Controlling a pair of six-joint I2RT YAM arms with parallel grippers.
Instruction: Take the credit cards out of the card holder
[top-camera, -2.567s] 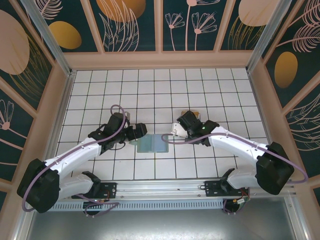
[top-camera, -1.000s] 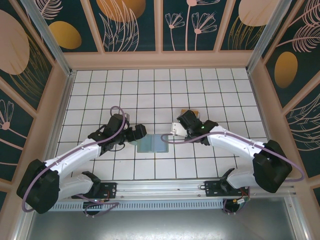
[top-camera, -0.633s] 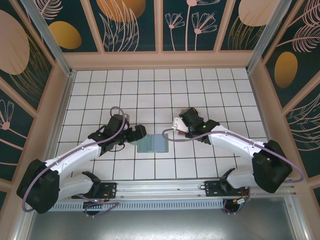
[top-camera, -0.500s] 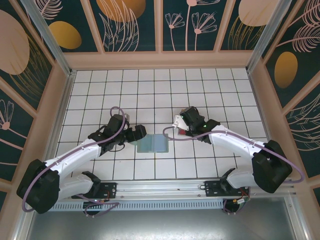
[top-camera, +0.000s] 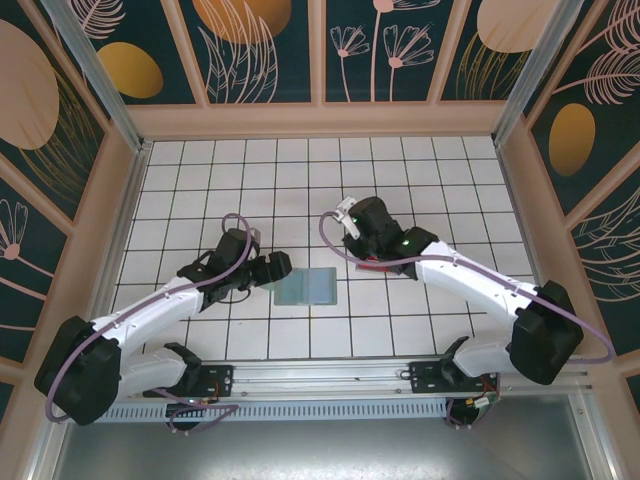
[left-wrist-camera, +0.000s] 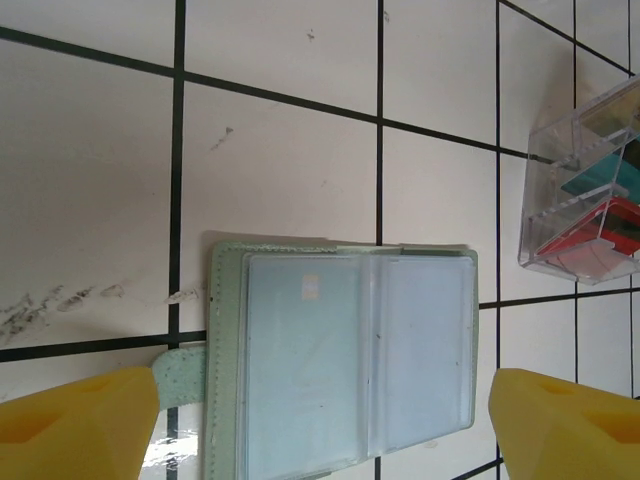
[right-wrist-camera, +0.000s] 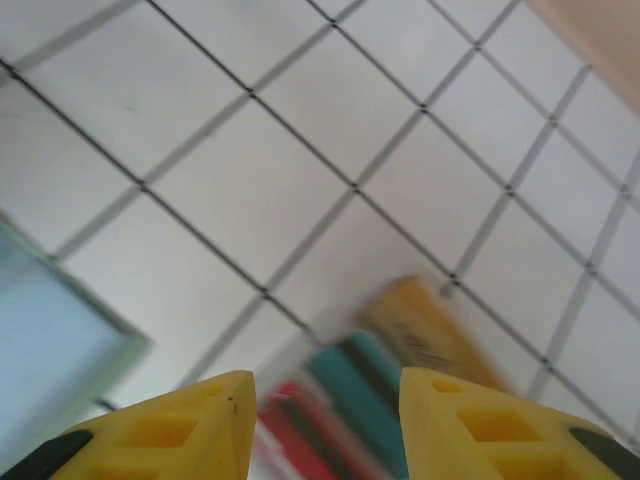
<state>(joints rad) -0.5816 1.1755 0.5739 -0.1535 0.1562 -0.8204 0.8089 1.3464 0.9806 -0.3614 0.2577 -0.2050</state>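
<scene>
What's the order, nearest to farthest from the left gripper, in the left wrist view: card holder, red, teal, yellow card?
1. card holder, under the left gripper.
2. red card, right, in the clear tray.
3. teal card, next slot.
4. yellow card, farthest slot.

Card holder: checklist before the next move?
1. Card holder lies open and flat: ok.
2. No card on its pale inner face: ok, though its near edge is cut off in the left wrist view.
3. Red, teal and yellow cards sit in the clear tray: ok.
4. Left gripper jaws wide open, empty: ok.
5. Right gripper jaws apart, empty: ok, though that view is blurred.
</scene>
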